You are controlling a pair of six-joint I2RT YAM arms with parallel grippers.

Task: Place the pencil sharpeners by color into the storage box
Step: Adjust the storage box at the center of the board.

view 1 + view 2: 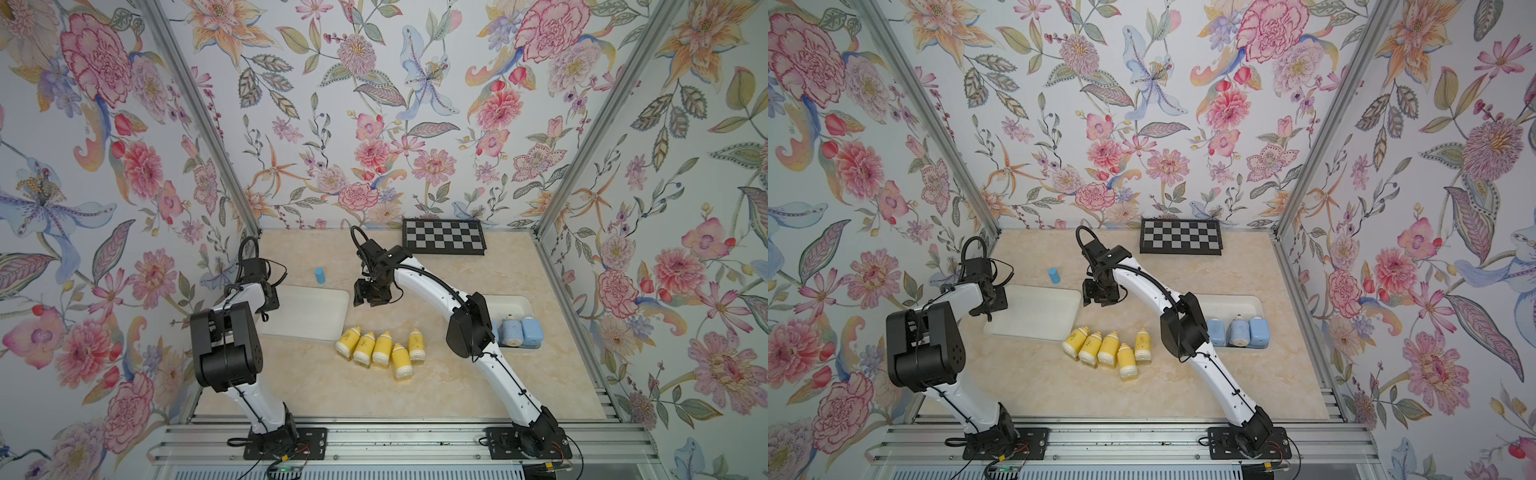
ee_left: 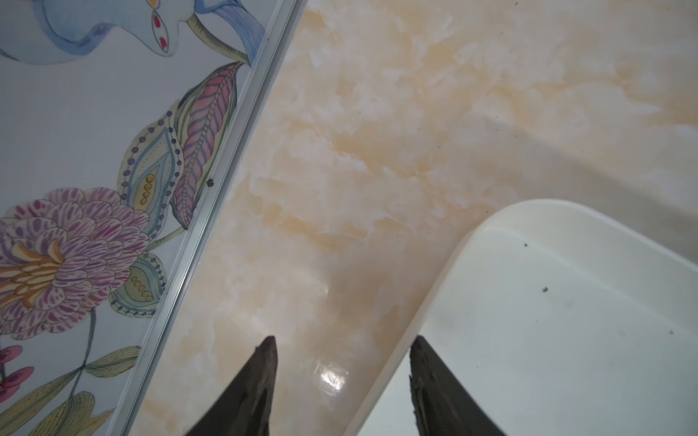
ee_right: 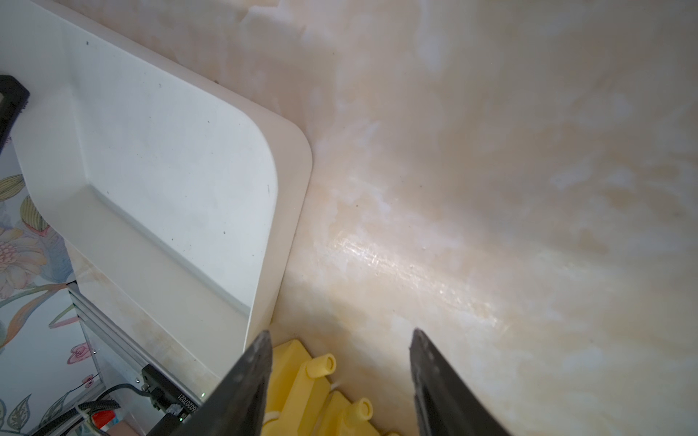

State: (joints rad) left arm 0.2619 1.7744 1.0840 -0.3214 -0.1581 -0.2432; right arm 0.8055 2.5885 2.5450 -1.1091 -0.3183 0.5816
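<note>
Several yellow pencil sharpeners (image 1: 383, 348) with cream caps lie side by side on the marble table, in front of an empty white storage box (image 1: 311, 311). A second white storage box (image 1: 1233, 305) on the right holds three light blue sharpeners (image 1: 1238, 331), partly hidden behind my right arm. My left gripper (image 1: 266, 309) hangs open over the empty box's left rim (image 2: 445, 264), with the rim between its jaws. My right gripper (image 1: 370, 299) is open and empty above the table, just behind the yellow row; two yellow sharpeners (image 3: 298, 373) show between its fingers (image 3: 260, 358).
A small blue upright cylinder (image 1: 319, 275) stands behind the empty box. A folded chessboard (image 1: 444, 237) lies at the back of the table. An aluminium frame rail (image 2: 211, 211) and the floral wall run close beside the left gripper (image 2: 345, 339).
</note>
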